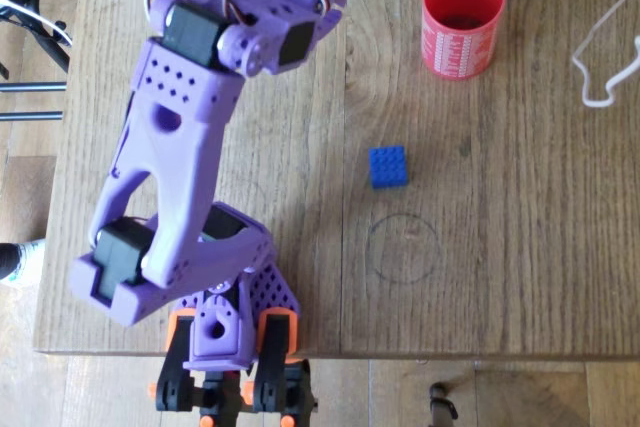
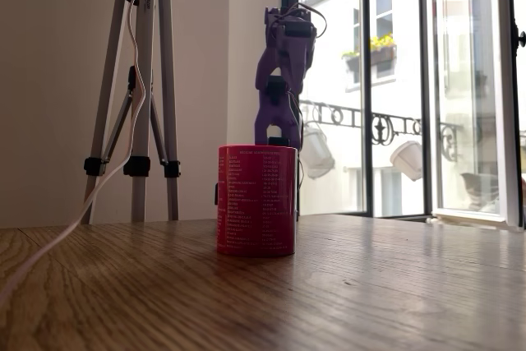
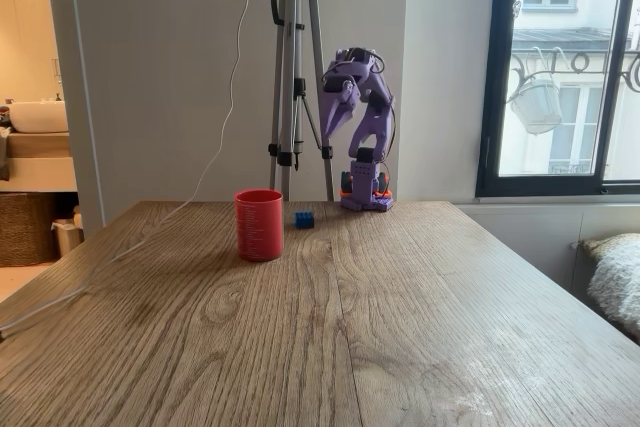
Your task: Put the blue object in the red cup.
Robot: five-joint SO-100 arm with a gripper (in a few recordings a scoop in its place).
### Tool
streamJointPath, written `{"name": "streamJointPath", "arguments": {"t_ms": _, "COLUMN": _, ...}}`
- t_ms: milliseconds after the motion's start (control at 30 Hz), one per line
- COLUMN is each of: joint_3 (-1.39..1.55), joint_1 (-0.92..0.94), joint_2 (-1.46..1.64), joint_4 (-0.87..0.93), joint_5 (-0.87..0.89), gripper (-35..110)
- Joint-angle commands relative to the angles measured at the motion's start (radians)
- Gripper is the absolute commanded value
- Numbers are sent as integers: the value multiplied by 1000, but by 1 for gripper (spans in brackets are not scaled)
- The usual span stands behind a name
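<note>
Overhead view: purple arm [image 1: 190, 147] folded back over its base, pincer shut on nothing. Blue brick [image 1: 388, 166] sits alone on the worktop [image 1: 520, 247], well apart from the upright red cup [image 1: 462, 19]. Reach over the brick, descend straight, pinch opposite flat sides.

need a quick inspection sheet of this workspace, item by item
surface: wooden table, a faint pencilled circle drawn on it
job's things: blue brick flat on the table, studs up, just above the circle in the overhead view; red cup upright, apart from the brick
clutter: nothing seen
pincer: arm folded back over its base, away from both things; shut on nothing
cables: white cable looped on the table near the cup; servo wires on the arm
surroundings: tripod behind the table, window to the right in a fixed view
</note>
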Motion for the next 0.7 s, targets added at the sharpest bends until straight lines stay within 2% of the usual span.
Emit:
{"name": "streamJointPath", "arguments": {"t_ms": 0, "joint_3": -173, "joint_1": 215, "joint_2": -359, "joint_4": 230, "joint_5": 555, "gripper": 0}}
{"name": "streamJointPath", "arguments": {"t_ms": 167, "joint_3": -18, "joint_1": 249, "joint_2": -367, "joint_4": 241, "joint_5": 689, "gripper": 0}}
{"name": "streamJointPath", "arguments": {"t_ms": 433, "joint_3": 74, "joint_1": 291, "joint_2": -244, "joint_4": 276, "joint_5": 770, "gripper": 0}}
{"name": "streamJointPath", "arguments": {"t_ms": 600, "joint_3": 290, "joint_1": 264, "joint_2": -141, "joint_4": 101, "joint_5": 709, "gripper": 0}}
{"name": "streamJointPath", "arguments": {"t_ms": 667, "joint_3": 350, "joint_1": 242, "joint_2": -138, "joint_4": 35, "joint_5": 630, "gripper": 0}}
